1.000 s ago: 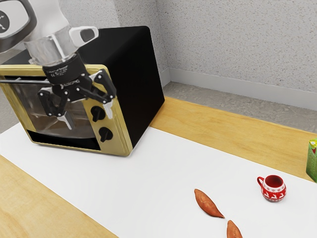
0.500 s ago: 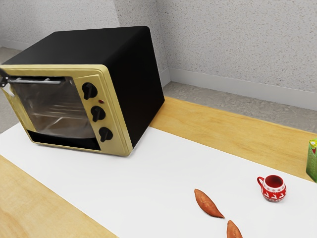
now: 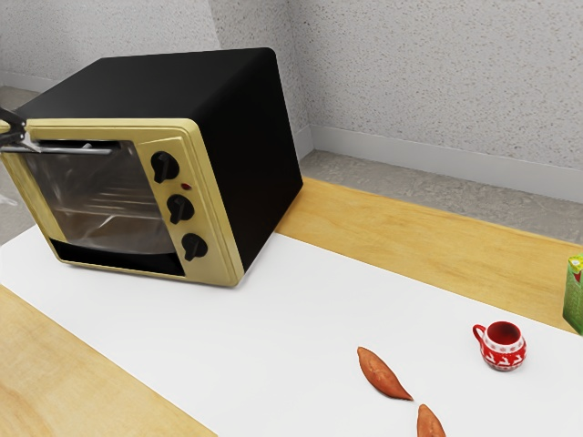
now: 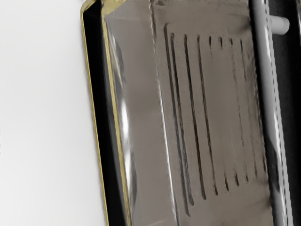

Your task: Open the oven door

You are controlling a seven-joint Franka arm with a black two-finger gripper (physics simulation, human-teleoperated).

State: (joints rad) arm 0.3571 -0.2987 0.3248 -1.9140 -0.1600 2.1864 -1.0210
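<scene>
Standing closed: oven point(image 3: 251, 155), rack point(image 4: 194, 113) inside

We could read no text, label, brand, number or sign in either view.
</scene>
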